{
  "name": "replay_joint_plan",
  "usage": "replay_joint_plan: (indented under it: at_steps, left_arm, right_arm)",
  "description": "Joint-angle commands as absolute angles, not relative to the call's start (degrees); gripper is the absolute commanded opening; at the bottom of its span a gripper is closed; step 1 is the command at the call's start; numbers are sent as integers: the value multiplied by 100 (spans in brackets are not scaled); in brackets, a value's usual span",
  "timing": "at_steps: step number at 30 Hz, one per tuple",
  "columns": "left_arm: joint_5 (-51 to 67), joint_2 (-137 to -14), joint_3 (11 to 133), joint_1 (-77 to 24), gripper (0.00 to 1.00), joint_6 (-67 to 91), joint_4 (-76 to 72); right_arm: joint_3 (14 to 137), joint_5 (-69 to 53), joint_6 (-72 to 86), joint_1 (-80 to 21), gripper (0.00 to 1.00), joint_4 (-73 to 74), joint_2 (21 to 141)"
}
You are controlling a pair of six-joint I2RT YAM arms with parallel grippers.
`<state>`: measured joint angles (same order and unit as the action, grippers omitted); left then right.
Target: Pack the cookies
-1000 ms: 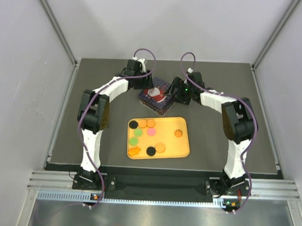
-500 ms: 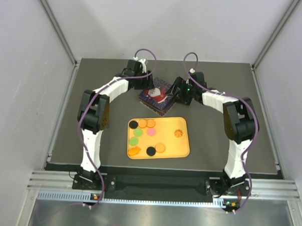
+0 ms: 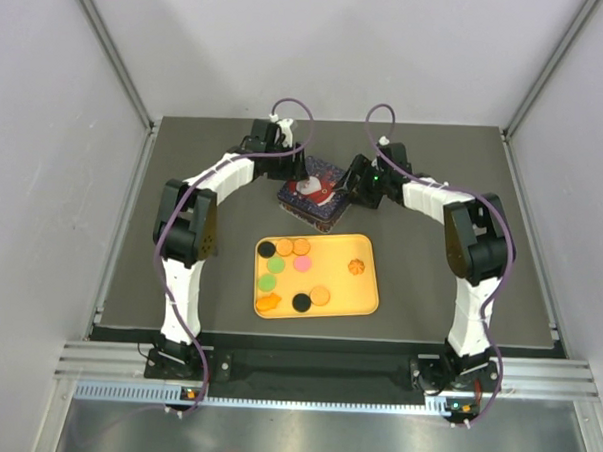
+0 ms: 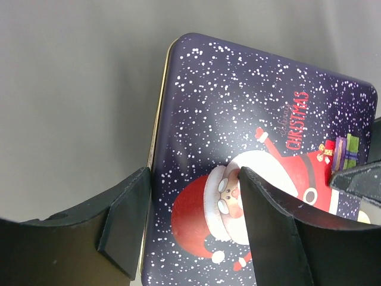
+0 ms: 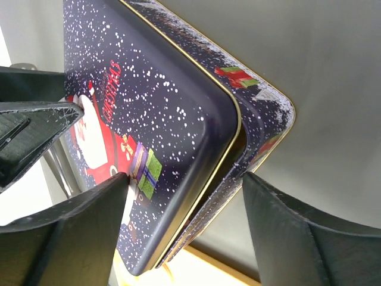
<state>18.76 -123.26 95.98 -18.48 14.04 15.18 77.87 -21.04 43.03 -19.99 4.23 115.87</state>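
- Right hand (image 5: 184, 179) has stayed at the tin (image 4: 238, 101) and its jaws have narrowed. They straddle one corner, lid and base both between them, but I cannot tell whether they bite yet.
- Left hand (image 4: 195, 173) stays on the tin, with one finger just outside the tin's edge and the other over the Santa on the lid.
- Lid is on the tin. It is painted metal, stiff and probably slick, so its rim looks like the place to grip.
- Cookies (image 3: 302, 263) lie loose on the yellow tray (image 3: 363, 299), just on the arm-base side of the tin, with none packed.
- They look light, thin and brittle, so a gentle pinch across the rim, one at a time, should suit them.
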Motion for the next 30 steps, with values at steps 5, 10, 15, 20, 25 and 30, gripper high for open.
replay_joint_plan:
  at_steps: [5, 10, 15, 20, 25, 30]
  left_arm:
    - [2733, -12059, 9536, -2030, 65, 1257, 1881]
    - [2707, -12050, 9527, -2039, 65, 950, 2056]
    - [2286, -12032, 9510, -2065, 64, 589, 2267]
    - [2163, -12015, 9457, -2100, 66, 440, 2267]
    - [1960, -11980, 9404, -2083, 69, 606, 2084]
    - [1758, -11857, 9334, -2013, 71, 949, 1758]
  right_arm:
    - [8235, -2241, 4087, -2118, 74, 123, 11637]
    - [8323, -2145, 3832, -2127, 72, 193, 11646]
    - [8332, -2048, 3612, -2136, 66, 220, 11610]
    - [8385, -2057, 3516, -2136, 56, 237, 11637]
    - [8394, -2048, 3454, -2127, 62, 272, 11663]
    - [8394, -2048, 3419, -2109, 66, 325, 11681]
